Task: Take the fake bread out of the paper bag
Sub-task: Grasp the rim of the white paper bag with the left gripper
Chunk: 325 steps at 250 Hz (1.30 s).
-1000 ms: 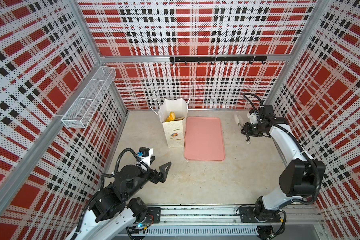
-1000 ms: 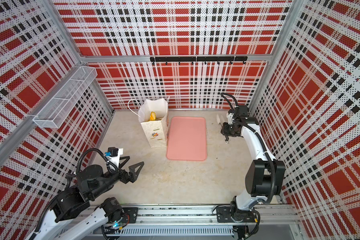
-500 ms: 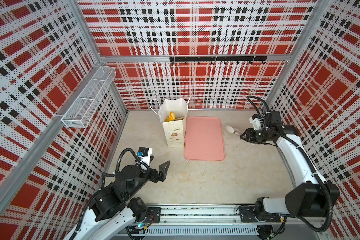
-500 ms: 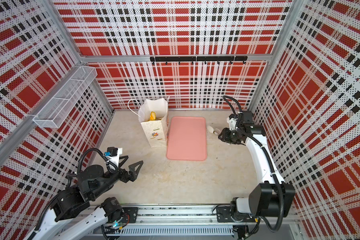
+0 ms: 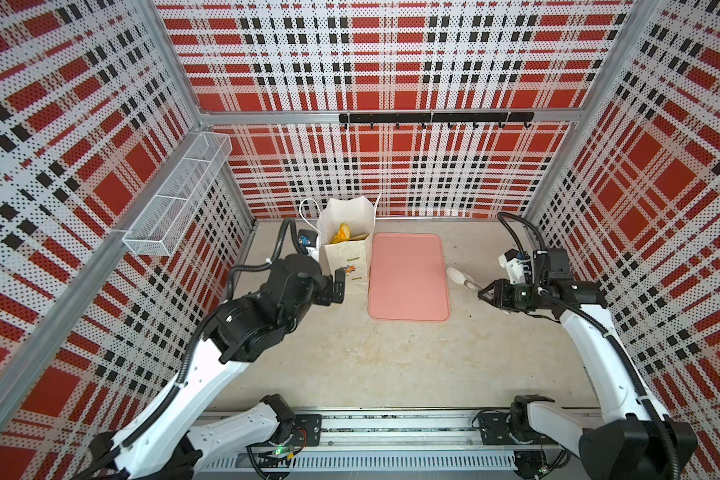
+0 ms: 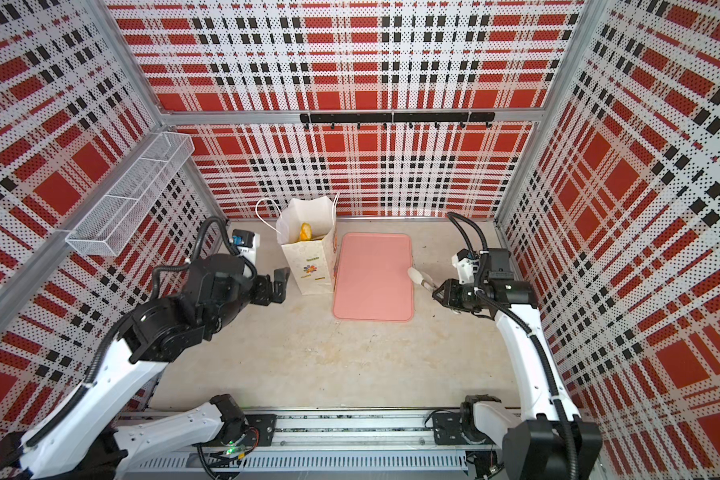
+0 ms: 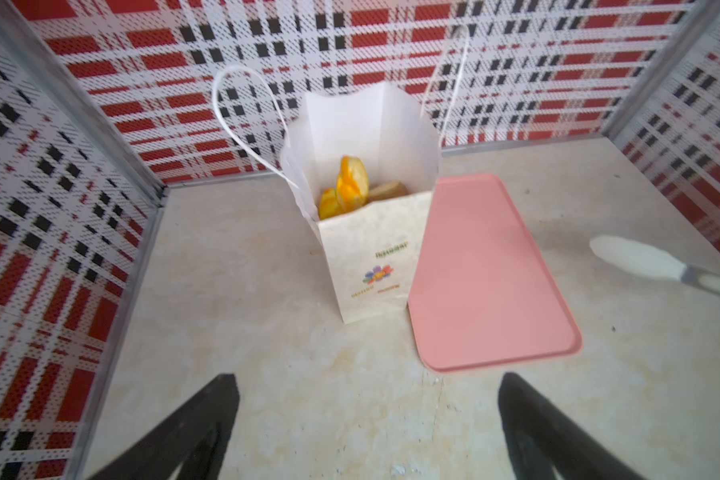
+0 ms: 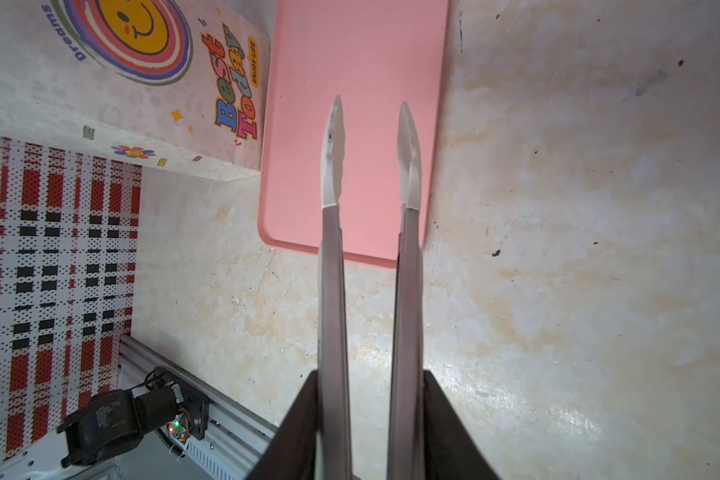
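Right end effector [image 8: 368, 380], clamped on the tongs [image 8: 332, 266], aims them across the pink tray [image 8: 358, 50] toward the upright paper bag [image 7: 371, 257], where the fake bread [image 7: 350, 183] sits just below the open mouth, while the left end effector [image 7: 368, 380], nearer the bag, has its jaws wide apart.

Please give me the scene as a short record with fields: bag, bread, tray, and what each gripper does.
paper bag: upright, open at the top
fake bread: inside the bag, orange pieces show at its mouth
pink tray: lies flat beside the bag
left gripper: open, holds nothing, near the bag
right gripper: shut on tongs, tips pointing toward the tray
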Available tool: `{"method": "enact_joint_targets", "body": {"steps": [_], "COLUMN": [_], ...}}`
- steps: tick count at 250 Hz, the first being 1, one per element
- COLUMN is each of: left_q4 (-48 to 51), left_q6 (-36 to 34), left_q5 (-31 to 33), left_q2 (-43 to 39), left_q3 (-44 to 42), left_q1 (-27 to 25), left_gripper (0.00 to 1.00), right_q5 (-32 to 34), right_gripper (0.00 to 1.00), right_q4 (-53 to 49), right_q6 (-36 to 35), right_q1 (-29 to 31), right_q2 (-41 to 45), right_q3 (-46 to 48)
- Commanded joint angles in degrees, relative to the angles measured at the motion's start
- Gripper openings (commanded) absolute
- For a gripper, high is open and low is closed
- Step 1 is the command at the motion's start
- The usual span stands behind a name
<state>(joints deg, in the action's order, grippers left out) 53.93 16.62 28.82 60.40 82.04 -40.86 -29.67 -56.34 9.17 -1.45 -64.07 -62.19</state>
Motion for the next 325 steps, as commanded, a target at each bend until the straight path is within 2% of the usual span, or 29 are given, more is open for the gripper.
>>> {"method": "enact_joint_targets", "body": {"steps": [1,40,67,113,139,155,190,226,257,262,325], "left_q4": [5.94,8.01,8.14,7.63,6.54,5.26,2.90,2.64,2.21,2.09,0.15], "left_q6": [-0.16,2.15,4.53,7.50,8.60,8.78,8.60,8.47,8.34,8.35,8.33], "left_q5": [2.66,-0.33,-5.18,-11.74,-13.37,-14.71,-19.41,-19.64,-19.24,-19.19,-21.73], "left_q2": [7.66,16.17,19.91,25.62,28.23,29.69,33.23,36.89,38.80,38.93,39.16], "left_q3": [7.70,15.65,18.20,19.69,20.09,19.92,20.30,22.32,23.47,23.52,22.14], "left_q1": [4.87,11.64,15.52,19.55,20.73,21.07,22.12,22.72,23.07,24.75,28.68], "left_gripper": [0.99,0.99,0.99,0.99,1.00,0.97,0.84,0.75,0.70,0.70,0.60], "right_q5": [-2.91,-2.96,-2.90,-3.48,-3.73,-3.73,-4.24,-4.27,-4.38,-4.43,-4.26], "right_gripper": [0.35,0.35,0.35,0.34,0.33,0.33,0.33,0.33,0.33,0.33,0.32], "right_q4": [2.21,1.38,1.48,1.96,1.91,1.84,2.25,2.15,1.93,1.86,1.47], "right_q6": [-0.70,-1.09,-1.21,-1.00,-0.91,-0.91,-0.40,-0.03,0.32,0.32,0.24], "right_q1": [0.22,0.22,0.22,0.26,0.29,0.29,0.22,0.31,0.31,0.27,0.31], "right_q2": [2.32,3.17,2.90,2.73,3.23,3.59,4.61,5.70,6.55,6.59,6.48], "right_q3": [0.25,0.95,1.29,1.76,2.14,2.46,4.15,5.58,5.95,5.97,5.81]}}
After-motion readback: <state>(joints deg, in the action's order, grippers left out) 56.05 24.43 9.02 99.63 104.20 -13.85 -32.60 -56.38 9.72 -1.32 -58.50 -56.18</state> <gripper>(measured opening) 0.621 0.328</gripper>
